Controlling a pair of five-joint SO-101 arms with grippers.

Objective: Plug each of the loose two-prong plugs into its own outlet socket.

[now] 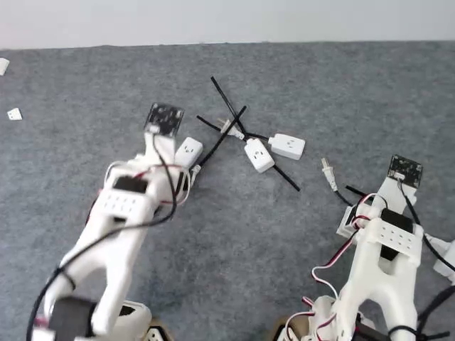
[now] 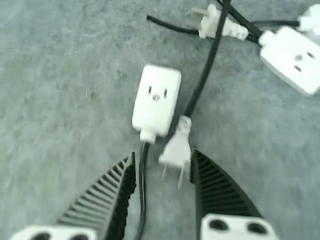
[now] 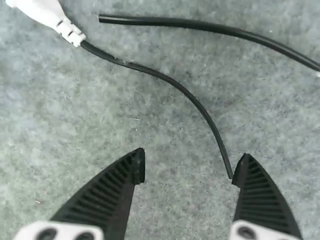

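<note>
My left gripper (image 2: 162, 170) is open and low over the grey carpet, with a loose white two-prong plug (image 2: 176, 150) between its fingers, prongs pointing back at the wrist. Just beyond lies a white outlet socket (image 2: 156, 97) on a black cord. Farther off are a second plug (image 2: 215, 22) and another socket (image 2: 292, 57). In the high view, two sockets (image 1: 259, 155) (image 1: 287, 145) lie mid-table among crossed black cords, and a third plug (image 1: 328, 172) lies near the right arm. My right gripper (image 3: 189, 167) is open over a curved black cord (image 3: 200, 107) that leads to that plug's white body (image 3: 45, 11).
Black cords (image 1: 234, 124) cross in a tangle behind the sockets. Two small white pieces (image 1: 14, 114) lie at the far left of the carpet. Another white object (image 1: 444, 249) sits at the right edge beside the right arm.
</note>
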